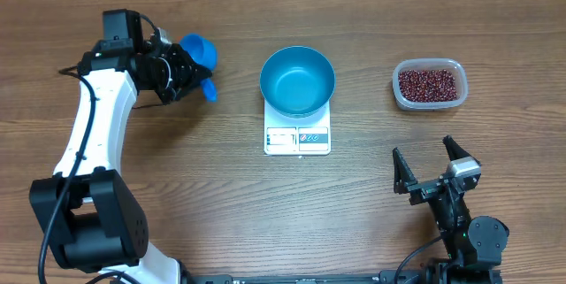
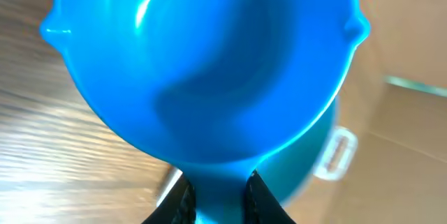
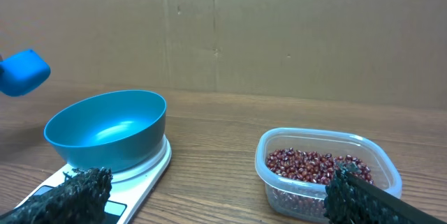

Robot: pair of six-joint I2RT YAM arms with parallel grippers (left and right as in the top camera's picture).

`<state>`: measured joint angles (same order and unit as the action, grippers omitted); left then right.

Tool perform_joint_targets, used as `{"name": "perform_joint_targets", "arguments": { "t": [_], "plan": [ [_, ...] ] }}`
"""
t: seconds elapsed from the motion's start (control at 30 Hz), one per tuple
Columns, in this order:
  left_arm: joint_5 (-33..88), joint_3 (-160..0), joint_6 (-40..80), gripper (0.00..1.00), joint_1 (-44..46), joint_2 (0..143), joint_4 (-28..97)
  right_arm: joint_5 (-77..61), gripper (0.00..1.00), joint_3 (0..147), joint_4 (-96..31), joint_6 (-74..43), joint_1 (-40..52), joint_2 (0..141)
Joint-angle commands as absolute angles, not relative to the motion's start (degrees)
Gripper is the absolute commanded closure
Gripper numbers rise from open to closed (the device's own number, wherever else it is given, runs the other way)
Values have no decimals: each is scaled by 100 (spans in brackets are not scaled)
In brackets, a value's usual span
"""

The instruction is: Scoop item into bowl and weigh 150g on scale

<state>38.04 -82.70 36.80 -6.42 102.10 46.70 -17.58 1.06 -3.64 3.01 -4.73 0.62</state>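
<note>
The bright-blue bowl point(image 1: 297, 80) point(image 3: 108, 130) stands empty on the white scale point(image 1: 297, 140) point(image 3: 150, 172) at the table's middle. The beans point(image 1: 430, 84) point(image 3: 311, 165) lie in a clear tub point(image 1: 397, 89) point(image 3: 279, 137) at the back right. My left gripper point(image 1: 190, 76) point(image 2: 220, 199) is at the back left, shut on the handle of a small blue scoop point(image 1: 199, 51) point(image 2: 209, 63). The empty cup of that scoop fills the left wrist view. My right gripper point(image 1: 433, 165) point(image 3: 220, 196) stands open near the front right, nothing between its fingers, facing the tub and scale.
A cardboard wall point(image 3: 279, 35) rises behind the table's far edge. The scale's display and buttons point(image 1: 296, 139) face the front. Bare wooden tabletop point(image 1: 221, 169) lies between the arms.
</note>
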Motion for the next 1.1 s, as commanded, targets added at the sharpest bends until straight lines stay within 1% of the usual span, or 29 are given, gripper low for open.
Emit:
{"name": "perform_joint_targets", "arguments": {
  "t": [0.0, 0.1, 0.27, 0.67, 0.73, 0.8, 0.87, 0.93, 1.07],
  "plan": [
    [4877, -8385, 4134, 93, -692, 10038, 4641, -1717, 0, 45, -333, 307, -451, 16],
    [5199, -8385, 4405, 95, -725, 10038, 4593, -1717, 0, 45, -331, 309, -451, 16],
    [5859, -8385, 4550, 95, -821, 10038, 4456, -1717, 0, 45, -333, 309, -451, 16],
    [6309, -8385, 4545, 95, -840, 10038, 4451, -1769, 0, 45, -58, 305, -451, 16],
    [6302, -8385, 4536, 95, -840, 10038, 4451, -1761, 0, 62, 16, 148, -451, 16],
    [6305, -8385, 4545, 96, -840, 10038, 4451, -1756, 0, 235, -14, -755, -458, 19],
    [6305, -8385, 4584, 96, -838, 10038, 4453, -1756, 0, 421, -25, -1177, -458, 54],
    [6307, -8385, 4740, 96, -838, 10038, 4453, -1734, 0, 740, -163, -1243, -458, 198],
    [6307, -8385, 5068, 96, -834, 10036, 4431, -1345, 0, 1955, -1057, -1229, -458, 941]
  ]
}}
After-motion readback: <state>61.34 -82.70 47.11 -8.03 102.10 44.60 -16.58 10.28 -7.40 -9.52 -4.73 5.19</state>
